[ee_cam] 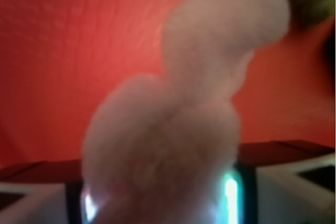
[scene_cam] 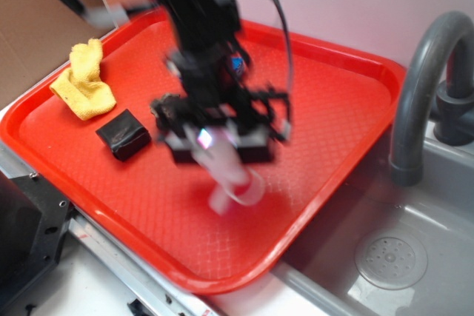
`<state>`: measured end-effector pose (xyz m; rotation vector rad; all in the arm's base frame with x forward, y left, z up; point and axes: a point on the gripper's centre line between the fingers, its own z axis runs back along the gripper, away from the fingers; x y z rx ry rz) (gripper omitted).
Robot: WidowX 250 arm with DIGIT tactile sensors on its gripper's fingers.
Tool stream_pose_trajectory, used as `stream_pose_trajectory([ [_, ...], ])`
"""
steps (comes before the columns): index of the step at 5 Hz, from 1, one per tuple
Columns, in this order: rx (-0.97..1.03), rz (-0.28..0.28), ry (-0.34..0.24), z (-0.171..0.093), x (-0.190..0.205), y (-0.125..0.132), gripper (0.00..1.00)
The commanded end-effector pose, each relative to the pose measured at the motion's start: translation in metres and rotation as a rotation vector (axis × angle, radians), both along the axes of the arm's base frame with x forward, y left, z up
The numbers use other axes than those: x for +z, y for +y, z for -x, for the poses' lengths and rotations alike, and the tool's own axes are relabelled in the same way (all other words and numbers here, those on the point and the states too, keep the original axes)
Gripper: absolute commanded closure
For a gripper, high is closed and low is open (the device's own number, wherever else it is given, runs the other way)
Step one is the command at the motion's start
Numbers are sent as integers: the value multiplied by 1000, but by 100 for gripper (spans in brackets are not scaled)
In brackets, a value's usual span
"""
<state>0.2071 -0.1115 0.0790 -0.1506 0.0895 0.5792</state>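
Observation:
My gripper (scene_cam: pixel 216 146) hangs over the middle of the red tray (scene_cam: pixel 326 146), blurred by motion. It is shut on a pale pink fuzzy thing (scene_cam: pixel 231 175) that hangs down from between the fingers and ends just above the tray floor. In the wrist view the pink fuzzy thing (ee_cam: pixel 173 129) fills the centre, wedged between the two lit finger pads (ee_cam: pixel 231 192), with the red tray (ee_cam: pixel 63 51) behind it. A black block (scene_cam: pixel 123 135) lies on the tray to the left of the gripper. A yellow cloth (scene_cam: pixel 83 81) is bunched at the tray's far left corner.
A grey sink basin with a round drain (scene_cam: pixel 390 262) lies to the right of the tray, under a curved grey faucet (scene_cam: pixel 422 86). Brown cardboard (scene_cam: pixel 29 27) stands behind the tray at left. A white counter edge (scene_cam: pixel 89 271) runs along the front.

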Motion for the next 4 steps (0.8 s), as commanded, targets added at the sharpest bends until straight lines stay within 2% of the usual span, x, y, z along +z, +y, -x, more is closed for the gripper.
stream_pose_trajectory([
  [1,-374,26,-245,8,105,26,100],
  [2,-464,48,-309,23,126,40,100],
  [3,-359,21,-280,27,136,49,100],
  [4,-388,39,-249,18,128,44,100],
])
